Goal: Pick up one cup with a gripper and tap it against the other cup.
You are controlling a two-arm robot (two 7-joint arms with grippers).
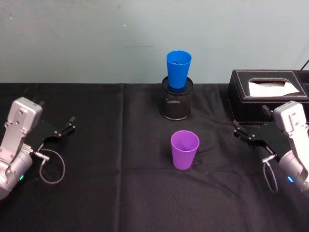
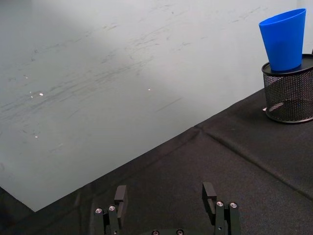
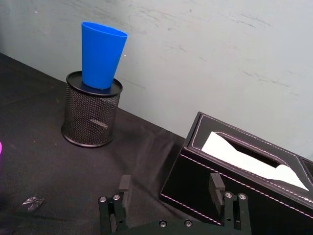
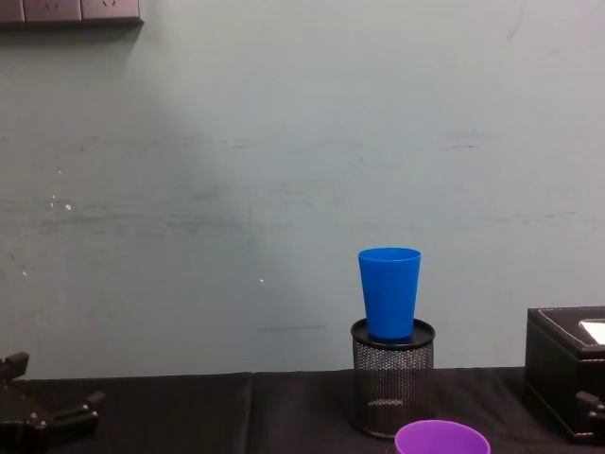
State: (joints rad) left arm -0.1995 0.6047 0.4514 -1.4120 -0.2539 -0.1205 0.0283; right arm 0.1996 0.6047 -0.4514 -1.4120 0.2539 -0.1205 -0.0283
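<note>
Standing upright and alone, the purple cup occupies the centre of the head view, slightly below the middle, on the black-draped surface. Nothing touches it. Directly above it in the frame, the blue cup sits upright on a black mesh pen holder near the pale wall. Its base rests on the holder's flat, closed top. The two cups are well apart.

At the left edge of the head view, the left gripper hovers low over the cloth with its jaws spread wide and nothing between them. At the right edge, the right gripper is likewise spread wide and empty, just in front of a black tissue box with a white tissue poking out. Each gripper is well clear of both cups.

In the chest view, the purple cup's rim peeks up at the bottom edge, right of centre, with the blue cup above it.
</note>
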